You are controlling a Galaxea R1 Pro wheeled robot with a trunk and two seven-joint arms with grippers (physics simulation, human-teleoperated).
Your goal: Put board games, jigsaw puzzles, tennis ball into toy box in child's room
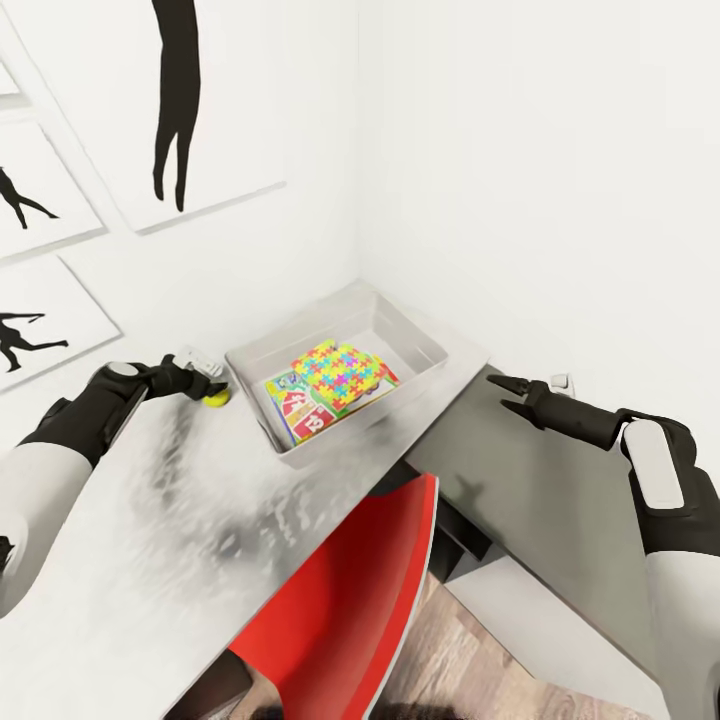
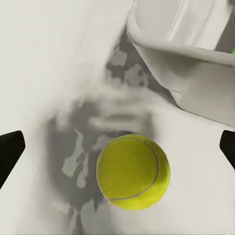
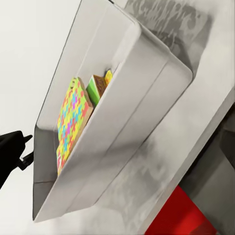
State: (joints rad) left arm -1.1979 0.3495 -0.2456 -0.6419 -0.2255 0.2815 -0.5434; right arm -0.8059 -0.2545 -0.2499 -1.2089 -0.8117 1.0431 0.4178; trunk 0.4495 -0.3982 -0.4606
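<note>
Yellow-green fuzzy tennis ball is seen between the widely parted fingers of the left claw, untouched; right claw is spread, empty.

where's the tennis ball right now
In the head view the tennis ball sits on the table, just outside the toy box on the robot's left, at the left gripper, whose fingers flank it wide apart.

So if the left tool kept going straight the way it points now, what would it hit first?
The tennis ball. In the left wrist view it lies on the table between the open fingers of the left tool, just short of the toy box wall. Depth is unclear; it may already be near contact.
</note>
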